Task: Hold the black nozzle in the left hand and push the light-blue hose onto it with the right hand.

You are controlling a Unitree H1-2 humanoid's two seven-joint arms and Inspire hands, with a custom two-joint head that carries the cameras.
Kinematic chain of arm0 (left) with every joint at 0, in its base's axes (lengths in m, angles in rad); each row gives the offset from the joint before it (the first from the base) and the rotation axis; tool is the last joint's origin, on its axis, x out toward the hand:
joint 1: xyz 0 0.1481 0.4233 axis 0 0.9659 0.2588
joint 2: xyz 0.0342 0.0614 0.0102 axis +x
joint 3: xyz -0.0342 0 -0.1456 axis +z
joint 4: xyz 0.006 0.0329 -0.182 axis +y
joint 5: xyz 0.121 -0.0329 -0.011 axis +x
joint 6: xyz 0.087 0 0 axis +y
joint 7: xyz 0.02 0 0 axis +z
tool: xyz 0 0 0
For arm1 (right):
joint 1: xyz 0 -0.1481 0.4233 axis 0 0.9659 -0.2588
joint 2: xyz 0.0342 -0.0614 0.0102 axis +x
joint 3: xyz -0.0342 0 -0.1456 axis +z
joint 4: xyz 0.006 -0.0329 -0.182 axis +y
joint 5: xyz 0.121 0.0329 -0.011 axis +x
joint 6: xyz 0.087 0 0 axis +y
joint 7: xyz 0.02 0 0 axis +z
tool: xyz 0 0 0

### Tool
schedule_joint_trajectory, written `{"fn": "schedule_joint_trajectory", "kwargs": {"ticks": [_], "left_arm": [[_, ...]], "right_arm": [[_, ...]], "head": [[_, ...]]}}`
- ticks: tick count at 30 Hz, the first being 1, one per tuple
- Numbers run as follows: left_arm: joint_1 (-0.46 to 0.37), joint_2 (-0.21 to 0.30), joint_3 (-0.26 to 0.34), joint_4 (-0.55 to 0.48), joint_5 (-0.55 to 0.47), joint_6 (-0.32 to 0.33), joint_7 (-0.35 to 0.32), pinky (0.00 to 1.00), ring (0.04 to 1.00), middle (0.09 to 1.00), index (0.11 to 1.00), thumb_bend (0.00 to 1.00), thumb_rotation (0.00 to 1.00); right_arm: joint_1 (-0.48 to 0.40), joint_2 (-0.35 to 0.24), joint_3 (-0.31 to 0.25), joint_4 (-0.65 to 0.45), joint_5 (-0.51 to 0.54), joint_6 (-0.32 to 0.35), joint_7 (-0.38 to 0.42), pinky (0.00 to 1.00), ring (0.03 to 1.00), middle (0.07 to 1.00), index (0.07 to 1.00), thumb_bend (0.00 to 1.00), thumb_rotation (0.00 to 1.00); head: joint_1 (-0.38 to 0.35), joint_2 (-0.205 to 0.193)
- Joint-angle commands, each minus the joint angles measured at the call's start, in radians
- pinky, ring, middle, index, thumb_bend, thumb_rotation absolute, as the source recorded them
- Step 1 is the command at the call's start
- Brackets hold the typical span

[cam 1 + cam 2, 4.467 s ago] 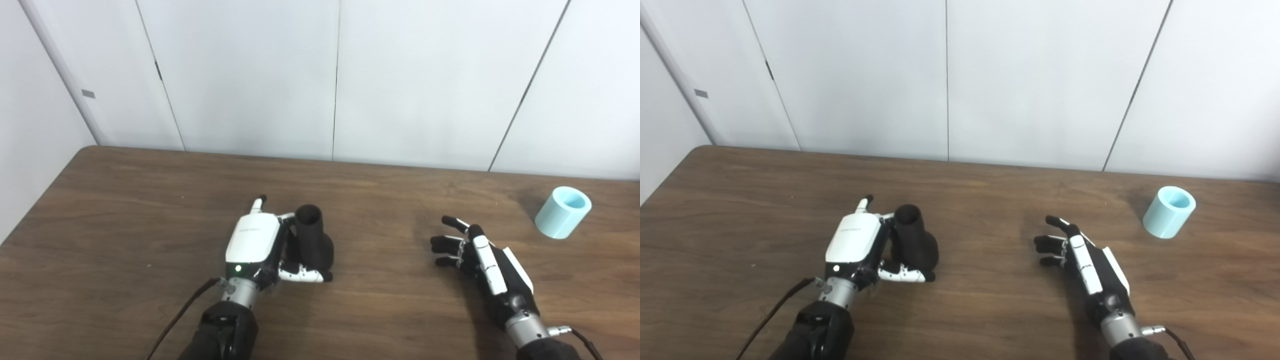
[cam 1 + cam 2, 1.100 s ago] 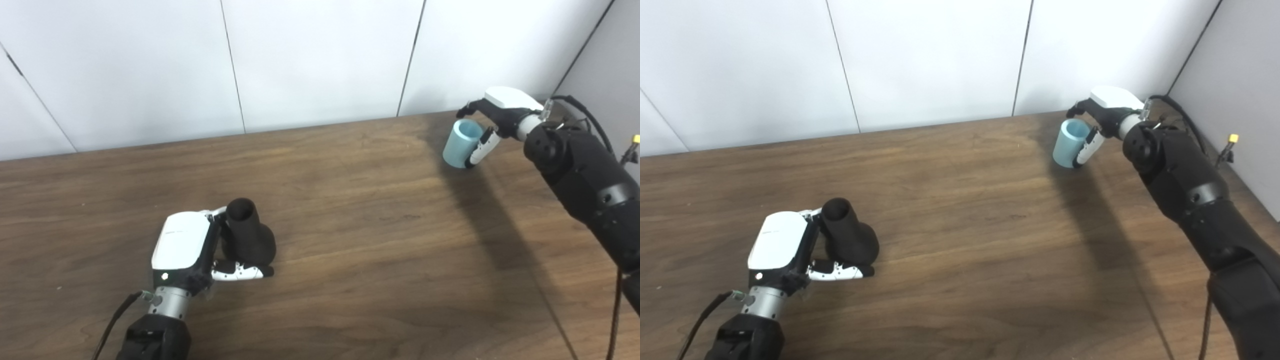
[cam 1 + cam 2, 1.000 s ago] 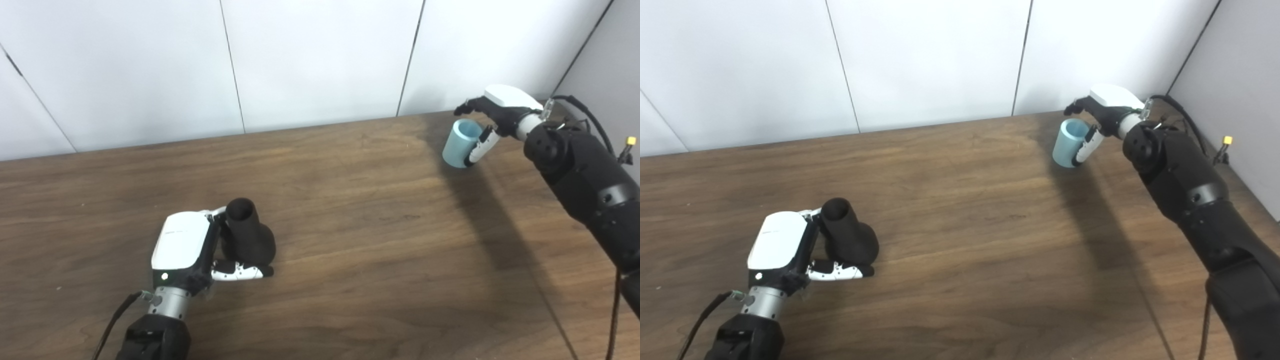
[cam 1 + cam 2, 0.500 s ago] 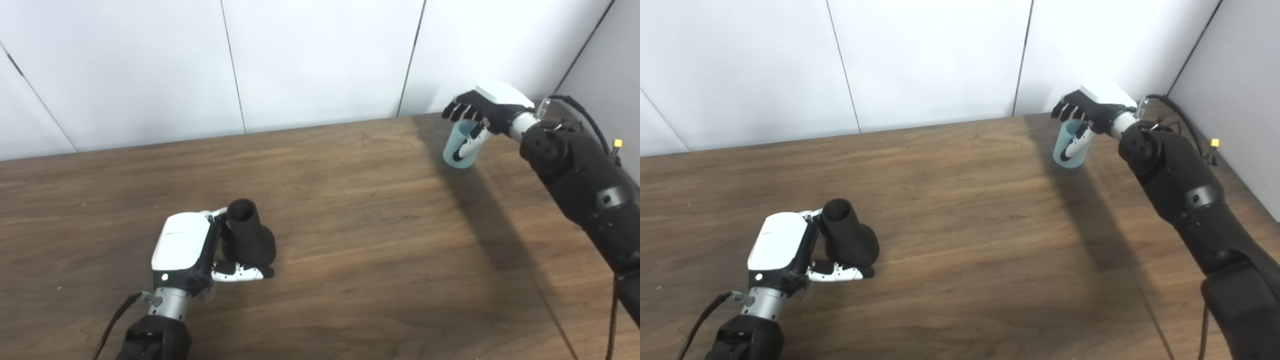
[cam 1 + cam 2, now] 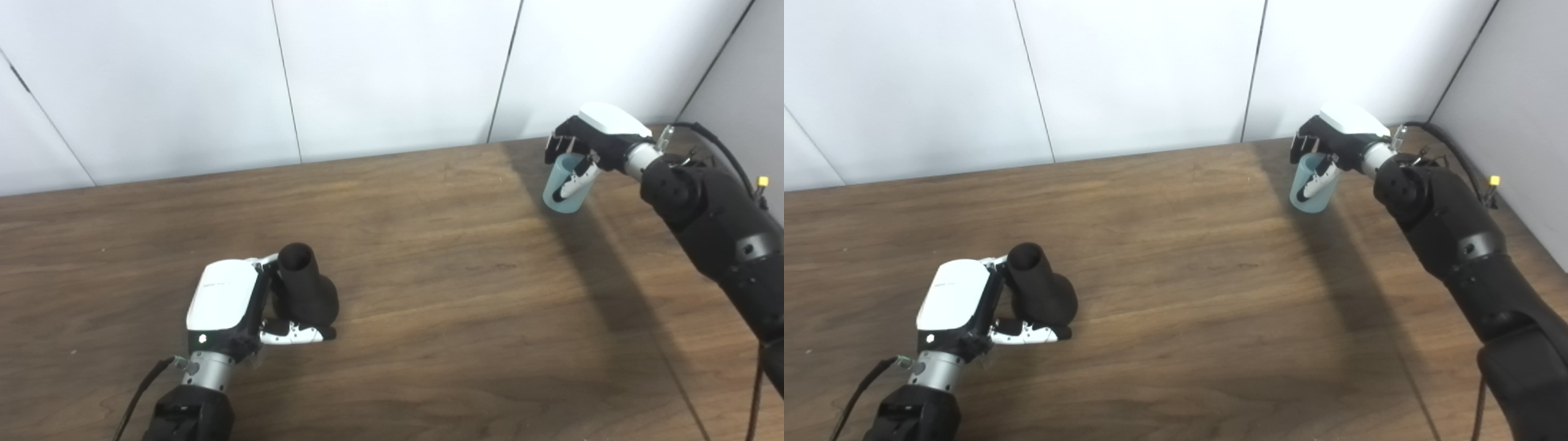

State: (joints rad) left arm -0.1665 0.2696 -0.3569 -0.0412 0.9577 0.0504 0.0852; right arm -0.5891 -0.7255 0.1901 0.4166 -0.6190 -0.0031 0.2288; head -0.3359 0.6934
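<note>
Hose (image 5: 560, 195): light-blue, partly hidden by right hand (image 5: 589, 147) clamped around it, 2 o'clock.
Nozzle (image 5: 303, 291): black, gripped by left hand (image 5: 229, 306), 8 o'clock.
Table (image 5: 441, 294): brown wood; white wall panels (image 5: 392, 73) behind.

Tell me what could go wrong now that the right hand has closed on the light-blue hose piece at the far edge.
1. The right hand grips the short light-blue cylindrical hose only near its rim, so it may slip or tilt during the carry.
2. The black flared nozzle stands far across the brown wooden table; a long reach could misalign the bores.
3. The left hand wraps only the nozzle's side, so pushing might tip it.
</note>
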Motion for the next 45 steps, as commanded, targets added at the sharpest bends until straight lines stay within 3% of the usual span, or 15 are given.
{"fn": "schedule_joint_trajectory", "kwargs": {"ticks": [1, 2, 9, 15, 17, 18, 21, 29, 34, 42, 45], "left_arm": [[0.005, 0.002, -0.005, 0.008, 0.001, 0.011, -0.031, 0.50, 0.534, 0.428, 0.495, 0.52, 0.00], [0.006, 0.003, -0.005, 0.008, 0.004, 0.011, -0.029, 0.50, 0.535, 0.426, 0.495, 0.52, 0.00], [0.005, -0.001, -0.006, 0.014, 0.014, 0.006, -0.012, 0.50, 0.536, 0.427, 0.495, 0.52, 0.00], [0.001, -0.003, -0.011, 0.012, 0.019, 0.015, -0.027, 0.50, 0.540, 0.426, 0.496, 0.52, 0.00], [0.000, -0.005, -0.013, 0.015, 0.021, 0.018, -0.024, 0.50, 0.543, 0.427, 0.496, 0.52, 0.00], [-0.001, -0.006, -0.014, 0.017, 0.022, 0.018, -0.022, 0.50, 0.544, 0.428, 0.496, 0.52, 0.00], [-0.001, -0.009, -0.014, 0.018, 0.023, 0.017, -0.021, 0.49, 0.540, 0.430, 0.495, 0.53, 0.00], [-0.003, -0.014, -0.019, 0.015, 0.031, 0.023, -0.032, 0.50, 0.540, 0.432, 0.494, 0.53, 0.00], [-0.004, -0.022, -0.021, 0.016, 0.033, 0.027, -0.034, 0.51, 0.552, 0.445, 0.492, 0.53, 0.00], [-0.008, -0.033, -0.031, 0.019, 0.042, 0.022, -0.029, 0.52, 0.538, 0.437, 0.494, 0.53, 0.00], [-0.011, -0.041, -0.036, 0.029, 0.049, 0.027, -0.025, 0.52, 0.533, 0.434, 0.495, 0.53, 0.00]], "right_arm": [[-0.010, -0.025, -0.012, -0.025, -0.016, 0.015, -0.028, 0.51, 0.412, 0.507, 0.496, 0.52, 0.00], [-0.008, -0.019, -0.014, -0.029, -0.017, 0.016, -0.038, 0.54, 0.425, 0.498, 0.491, 0.52, 0.00], [-0.017, -0.009, -0.009, -0.066, -0.047, 0.010, -0.076, 0.43, 0.407, 0.492, 0.507, 0.52, 0.00], [-0.033, -0.020, -0.019, -0.117, -0.053, -0.008, -0.084, 0.50, 0.415, 0.501, 0.497, 0.52, 0.00], [-0.035, -0.021, -0.034, -0.146, -0.035, -0.023, -0.085, 0.45, 0.401, 0.502, 0.506, 0.52, 0.00], [-0.037, -0.022, -0.041, -0.166, -0.031, -0.020, -0.080, 0.39, 0.393, 0.498, 0.506, 0.51, 0.00], [-0.044, -0.024, -0.055, -0.236, -0.029, 0.005, -0.048, 0.34, 0.386, 0.489, 0.512, 0.50, 0.00], [-0.053, 0.003, -0.090, -0.433, -0.021, 0.085, 0.025, 0.31, 0.392, 0.507, 0.505, 0.50, 0.00], [-0.070, 0.022, -0.088, -0.546, -0.026, 0.097, 0.064, 0.33, 0.394, 0.502, 0.502, 0.50, 0.00], [-0.093, 0.070, -0.069, -0.653, -0.010, 0.024, 0.090, 0.36, 0.408, 0.513, 0.478, 0.50, 0.00], [-0.102, 0.100, -0.068, -0.700, 0.036, 0.032, 0.123, 0.34, 0.405, 0.514, 0.487, 0.50, 0.00]], "head": [[0.000, 0.001], [-0.001, 0.004], [0.003, 0.006], [0.008, 0.006], [0.012, 0.006], [0.014, 0.007], [0.016, 0.006], [0.039, 0.008], [0.058, 0.009], [0.078, 0.010], [0.100, 0.005]]}}
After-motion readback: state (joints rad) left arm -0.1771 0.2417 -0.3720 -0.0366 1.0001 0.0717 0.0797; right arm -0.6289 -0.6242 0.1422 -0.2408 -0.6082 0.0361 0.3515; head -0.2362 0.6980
